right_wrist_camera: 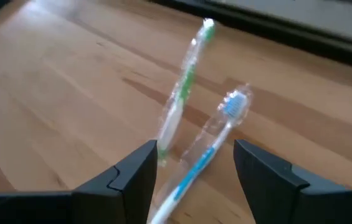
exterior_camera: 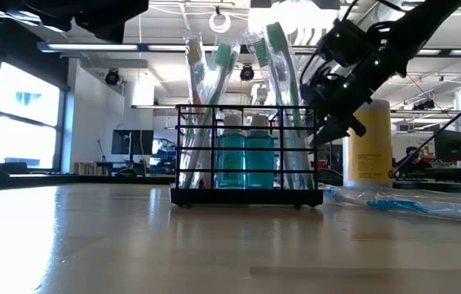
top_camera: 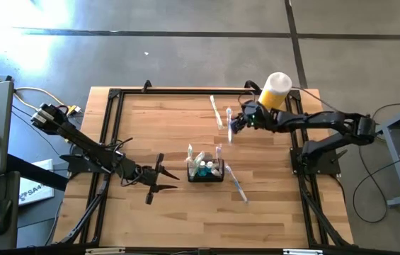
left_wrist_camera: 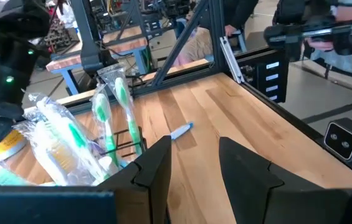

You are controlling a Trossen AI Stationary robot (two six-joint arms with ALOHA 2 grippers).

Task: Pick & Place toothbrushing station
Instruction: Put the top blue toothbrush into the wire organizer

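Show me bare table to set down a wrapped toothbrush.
Free: wood between the black wire-mesh caddy and the table's near edge, and the far-left corner beyond the left gripper. Crowded: far right, where the right gripper hangs over two wrapped toothbrushes beside the yellow cylinder; a blue toothbrush lies right of the caddy.

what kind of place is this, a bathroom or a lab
Most likely a robotics lab or workshop, not a bathroom: a framed wooden table on a concrete floor, ceiling strip lights, and monitors on benches behind the toothbrushing station.
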